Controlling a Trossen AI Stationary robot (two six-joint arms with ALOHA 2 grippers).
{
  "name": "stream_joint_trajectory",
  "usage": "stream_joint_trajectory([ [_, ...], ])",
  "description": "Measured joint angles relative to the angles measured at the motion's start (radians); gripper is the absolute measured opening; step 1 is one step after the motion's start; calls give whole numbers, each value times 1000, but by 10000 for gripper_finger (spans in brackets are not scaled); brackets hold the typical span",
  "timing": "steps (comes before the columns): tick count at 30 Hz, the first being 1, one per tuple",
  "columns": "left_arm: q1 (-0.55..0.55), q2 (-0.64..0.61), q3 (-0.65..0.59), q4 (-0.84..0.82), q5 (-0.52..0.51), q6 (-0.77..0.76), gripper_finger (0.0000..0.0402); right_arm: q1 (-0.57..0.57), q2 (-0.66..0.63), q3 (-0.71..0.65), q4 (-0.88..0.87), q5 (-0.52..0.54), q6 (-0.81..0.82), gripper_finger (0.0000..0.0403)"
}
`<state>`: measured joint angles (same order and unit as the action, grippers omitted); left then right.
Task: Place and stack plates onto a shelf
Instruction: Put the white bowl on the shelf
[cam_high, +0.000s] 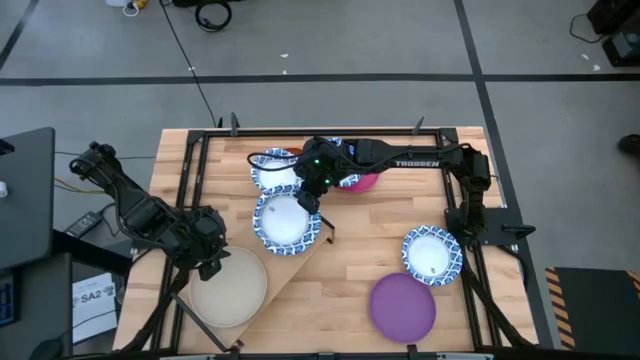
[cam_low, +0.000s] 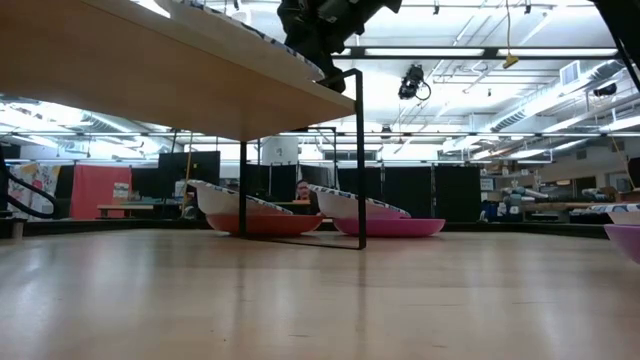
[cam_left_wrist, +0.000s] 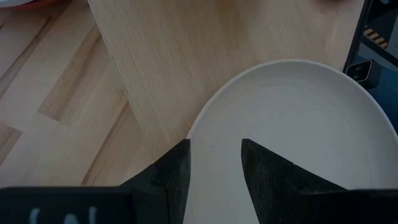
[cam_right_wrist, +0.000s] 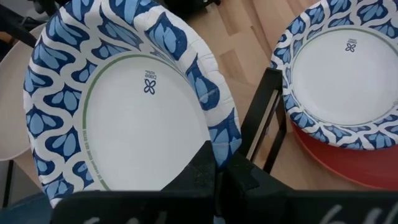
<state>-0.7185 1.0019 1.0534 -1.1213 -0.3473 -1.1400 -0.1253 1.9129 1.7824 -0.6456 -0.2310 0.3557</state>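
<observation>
The right gripper (cam_right_wrist: 217, 171) pinches a patterned plate (cam_right_wrist: 130, 106) (flower logo, lettering unreadable) on the shelf (cam_high: 300, 262); left gripper (cam_left_wrist: 214, 165) straddles the beige plate's (cam_left_wrist: 298, 130) rim there.

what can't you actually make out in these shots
- High view: the magenta plate and the orange plate under the patterned plate are mostly covered by the right arm and the plate above.
- High view: whether the left gripper touches the beige plate; the arm hides the contact.
- Low view: the shelf top is unseen from below, so plates on it can be made out only in part.
- Left wrist view: the beige plate's near edge is cut off by the fingers.
</observation>
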Motion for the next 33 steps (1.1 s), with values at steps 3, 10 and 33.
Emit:
stream_joint_trajectory([
  [3, 0, 0, 0, 0, 0, 0, 149, 0, 0, 0, 0, 1, 0, 14],
  [10, 0, 0, 0, 0, 0, 0, 149, 0, 0, 0, 9, 1, 0, 21],
  [33, 0, 0, 0, 0, 0, 0, 149, 0, 0, 0, 32, -5, 0, 66],
])
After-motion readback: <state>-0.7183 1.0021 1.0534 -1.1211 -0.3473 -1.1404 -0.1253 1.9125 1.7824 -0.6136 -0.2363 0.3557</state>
